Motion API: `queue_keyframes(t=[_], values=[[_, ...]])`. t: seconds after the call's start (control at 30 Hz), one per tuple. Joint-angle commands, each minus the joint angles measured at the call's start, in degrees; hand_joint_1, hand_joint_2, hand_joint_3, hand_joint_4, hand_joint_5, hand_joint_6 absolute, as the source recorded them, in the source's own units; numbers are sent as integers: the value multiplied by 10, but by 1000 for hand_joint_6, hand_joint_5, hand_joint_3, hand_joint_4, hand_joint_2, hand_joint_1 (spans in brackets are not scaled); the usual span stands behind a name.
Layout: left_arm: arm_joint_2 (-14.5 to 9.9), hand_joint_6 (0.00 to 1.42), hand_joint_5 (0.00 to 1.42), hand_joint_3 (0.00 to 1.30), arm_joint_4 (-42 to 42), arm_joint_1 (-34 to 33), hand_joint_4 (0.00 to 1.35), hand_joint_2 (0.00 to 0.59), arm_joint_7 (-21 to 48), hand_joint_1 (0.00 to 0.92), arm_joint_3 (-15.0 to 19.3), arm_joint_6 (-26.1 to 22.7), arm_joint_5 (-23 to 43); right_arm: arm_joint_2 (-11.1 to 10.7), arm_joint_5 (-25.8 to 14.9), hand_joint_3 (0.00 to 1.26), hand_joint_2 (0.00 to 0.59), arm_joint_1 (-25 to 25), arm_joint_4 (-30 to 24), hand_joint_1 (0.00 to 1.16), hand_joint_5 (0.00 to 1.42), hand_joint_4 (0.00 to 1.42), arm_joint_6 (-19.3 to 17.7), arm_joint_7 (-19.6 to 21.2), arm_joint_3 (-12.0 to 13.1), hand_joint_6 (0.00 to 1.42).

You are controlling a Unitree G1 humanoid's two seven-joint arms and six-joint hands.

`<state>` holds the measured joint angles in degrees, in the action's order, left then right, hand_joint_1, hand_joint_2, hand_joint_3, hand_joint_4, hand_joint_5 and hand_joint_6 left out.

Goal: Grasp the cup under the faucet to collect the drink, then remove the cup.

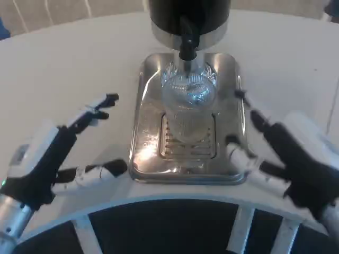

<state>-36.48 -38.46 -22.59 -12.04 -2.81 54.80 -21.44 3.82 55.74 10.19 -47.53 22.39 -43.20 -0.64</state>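
Standing upright on the grille of a steel tray (145, 132): clear cup (187, 106), directly beneath the black faucet (187, 39) of a dispenser (189, 16). Left hand (58, 153): beside the tray's left edge, fingers spread, holding nothing. Right hand (286, 153): at the tray's right edge, fingers apart, empty. All on a white table (69, 69).

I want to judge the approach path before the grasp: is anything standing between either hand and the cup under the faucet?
Nothing visible does. The clear cup stands on the metal drip tray under the black faucet. The left hand and right hand sit open on either side, with only the tray's low rim between them and it.
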Motion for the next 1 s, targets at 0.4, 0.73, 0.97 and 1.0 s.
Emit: queue_keyframes(t=[0.4, 0.73, 0.97, 1.0], values=[[-29, 290, 222, 155, 189, 169, 131, 86, 53, 134, 37, -50, -39, -30, -163, 0, 586, 103, 67, 577, 0, 0, 61, 117, -22, 0], [-29, 277, 209, 147, 225, 199, 111, 86, 70, 134, 49, -72, -47, -48, -206, 0, 586, 146, 76, 566, 0, 0, 84, 145, -63, 0], [-34, 275, 208, 142, 228, 206, 110, 86, 79, 134, 53, -70, -46, -73, -241, 0, 586, 165, 85, 553, 0, 0, 86, 163, -65, 0], [-35, 275, 208, 141, 229, 207, 110, 86, 80, 134, 53, -70, -47, -76, -246, 0, 586, 167, 87, 551, 0, 0, 86, 166, -65, 0]])
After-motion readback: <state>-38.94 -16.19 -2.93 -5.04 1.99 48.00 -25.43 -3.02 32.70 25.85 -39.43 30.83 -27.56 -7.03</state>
